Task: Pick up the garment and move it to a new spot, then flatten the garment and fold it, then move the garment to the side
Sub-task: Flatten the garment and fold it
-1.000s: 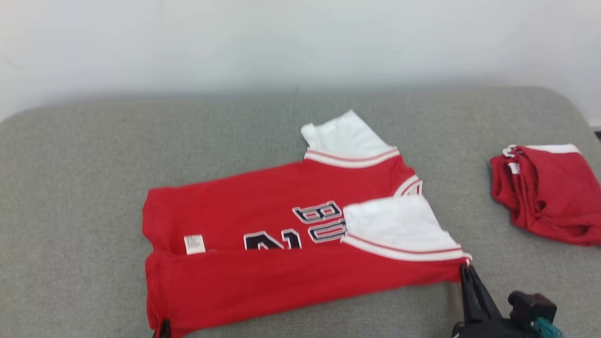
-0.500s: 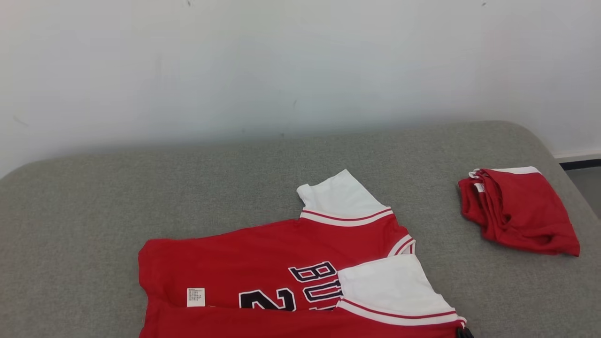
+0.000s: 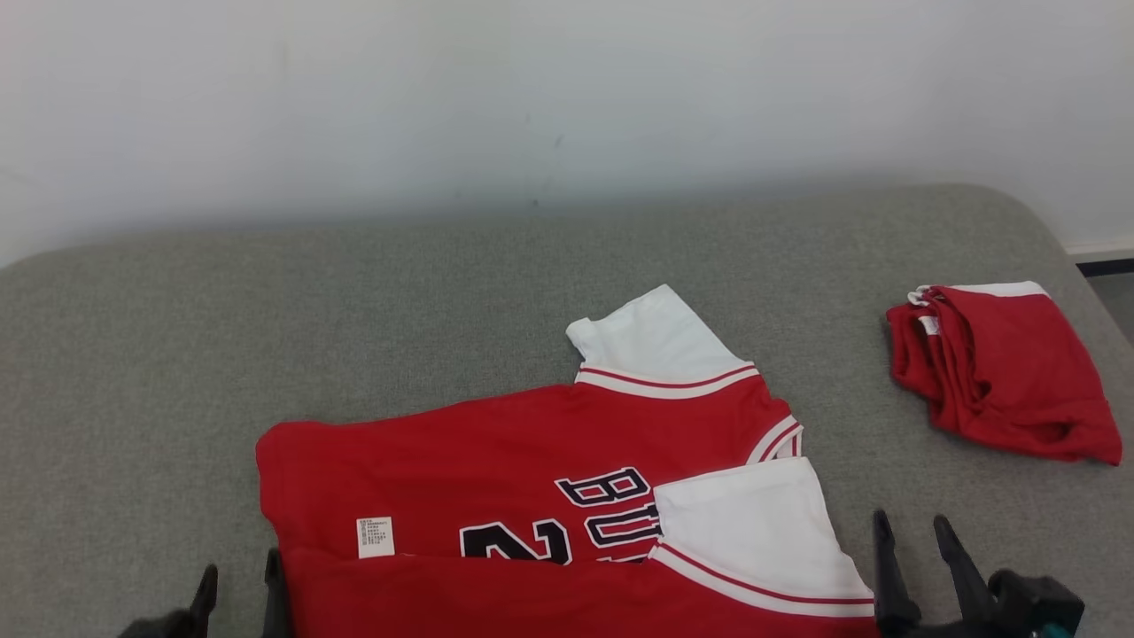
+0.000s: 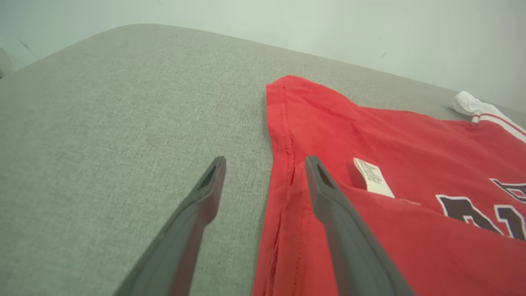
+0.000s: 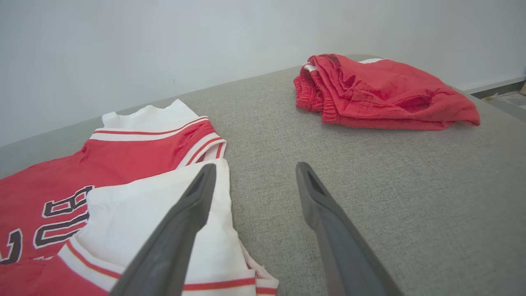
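Note:
The garment is a red jersey with white sleeves and dark lettering, lying on the grey padded surface with its near long edge folded over the body. A white label shows by the fold. My left gripper stands open at the jersey's left hem; in the left wrist view the left gripper straddles the hem edge of the garment. My right gripper is open just right of the near white sleeve; the right gripper holds nothing beside the garment.
A folded red item lies at the surface's right end, also seen as the folded red item in the right wrist view. A pale wall runs behind. Bare grey surface spreads to the left and far side of the jersey.
Both grippers were shut on the jersey's folded edge corners and now stand open, having let go. The head camera has tilted up then partly back down; the jersey lies where it was.

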Motion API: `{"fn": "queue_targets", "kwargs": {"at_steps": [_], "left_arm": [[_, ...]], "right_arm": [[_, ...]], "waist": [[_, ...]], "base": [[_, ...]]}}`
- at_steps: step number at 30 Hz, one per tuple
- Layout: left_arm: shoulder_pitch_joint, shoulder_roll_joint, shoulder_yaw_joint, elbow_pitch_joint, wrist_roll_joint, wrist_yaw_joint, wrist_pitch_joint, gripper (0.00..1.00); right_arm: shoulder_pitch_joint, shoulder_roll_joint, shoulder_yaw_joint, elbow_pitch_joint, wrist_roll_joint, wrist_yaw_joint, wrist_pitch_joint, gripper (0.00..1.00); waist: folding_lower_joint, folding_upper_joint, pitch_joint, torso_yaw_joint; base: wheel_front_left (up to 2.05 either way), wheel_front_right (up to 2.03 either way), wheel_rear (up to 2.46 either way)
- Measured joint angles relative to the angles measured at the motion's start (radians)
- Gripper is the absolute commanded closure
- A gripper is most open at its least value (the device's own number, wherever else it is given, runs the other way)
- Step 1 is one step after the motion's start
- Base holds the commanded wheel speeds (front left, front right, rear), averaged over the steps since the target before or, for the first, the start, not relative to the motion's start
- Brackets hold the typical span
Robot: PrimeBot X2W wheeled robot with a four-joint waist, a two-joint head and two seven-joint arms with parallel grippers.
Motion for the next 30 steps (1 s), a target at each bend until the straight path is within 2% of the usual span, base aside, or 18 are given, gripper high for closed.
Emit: {"fn": "queue_targets", "kwargs": {"at_steps": [3, 7, 14, 17, 24, 29, 30], "left_arm": [[-0.092, 0.014, -0.016, 0.029, 0.013, 0.000, 0.000, 0.00], [-0.242, 0.065, -0.066, 0.107, -0.007, 0.000, 0.000, 0.00], [-0.432, 0.114, -0.176, 0.299, -0.113, 0.000, 0.009, 0.00], [-0.492, 0.139, -0.199, 0.362, -0.147, 0.000, 0.015, 0.00], [-0.569, 0.147, -0.324, 0.410, -0.264, 0.000, 0.076, 0.00], [-0.585, 0.176, -0.392, 0.407, -0.332, 0.000, 0.077, 0.00], [-0.587, 0.183, -0.402, 0.407, -0.345, 0.000, 0.074, 0.04]], "right_arm": [[-0.058, 0.000, 0.007, -0.019, -0.005, 0.000, 0.000, 0.00], [-0.149, 0.002, 0.045, -0.047, -0.007, 0.000, 0.000, 0.00], [-0.238, 0.000, 0.117, -0.066, 0.003, 0.000, 0.000, 0.00], [-0.287, -0.020, 0.136, -0.073, 0.004, 0.000, 0.000, 0.00], [-0.348, -0.047, 0.149, -0.081, 0.011, 0.000, 0.000, 0.00], [-0.358, -0.051, 0.164, -0.063, 0.013, 0.000, 0.000, 0.00], [-0.370, -0.058, 0.179, -0.054, 0.015, 0.000, 0.000, 0.00]], "waist": [[0.0000, 0.0000, 0.032, 0.009], [0.0001, 0.0000, 0.083, 0.017], [0.0002, 0.0001, 0.165, 0.020], [0.0002, 0.0002, 0.192, 0.018], [0.0002, 0.0002, 0.226, 0.024], [0.0000, 0.0001, 0.231, 0.040], [0.0000, 0.0002, 0.233, 0.041]], "base": [[0.00, 0.00, 0.00], [0.00, 0.00, 0.00], [0.00, 0.00, 0.00], [0.00, 0.00, 0.00], [0.00, 0.00, 0.00], [0.00, 0.00, 0.00], [0.00, 0.00, 0.00]]}}
